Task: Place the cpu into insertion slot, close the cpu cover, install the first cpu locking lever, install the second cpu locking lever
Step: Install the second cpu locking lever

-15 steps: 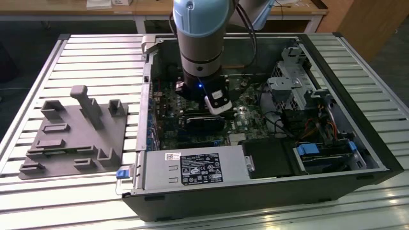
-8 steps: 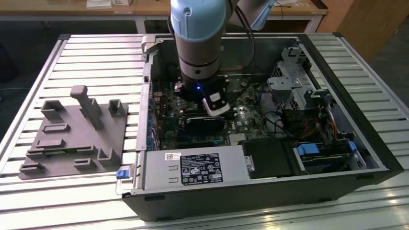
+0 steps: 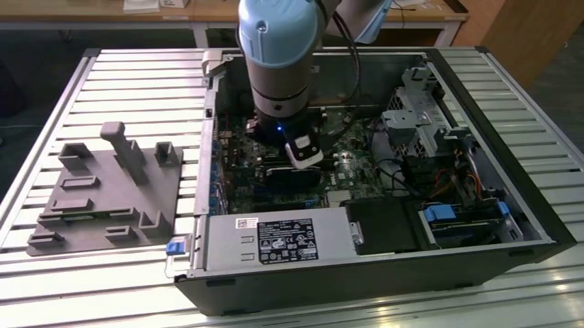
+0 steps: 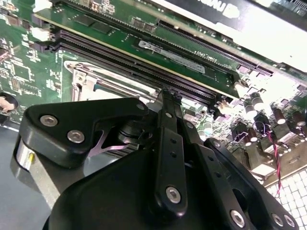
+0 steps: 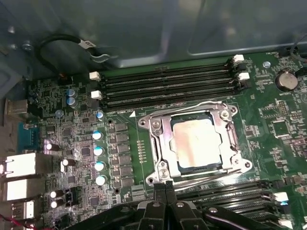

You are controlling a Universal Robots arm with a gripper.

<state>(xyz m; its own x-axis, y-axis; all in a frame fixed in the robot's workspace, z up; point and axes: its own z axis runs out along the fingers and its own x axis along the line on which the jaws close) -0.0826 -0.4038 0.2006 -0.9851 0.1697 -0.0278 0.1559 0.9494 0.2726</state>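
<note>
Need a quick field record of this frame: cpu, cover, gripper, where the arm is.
cpu: pale silvery chip seated in the insertion slot
cpu cover: metal frame lying down around the chip
gripper: fingers together, at the socket's edge beside a thin wire lever; grasp unclear
arm: reaching down into the open computer case over the motherboard
memory slots: long black rows beside the socket

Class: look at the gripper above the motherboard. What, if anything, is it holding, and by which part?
Whether it holds anything is unclear. The gripper has its fingers together beside the cover, which lies closed over the chip.
</note>
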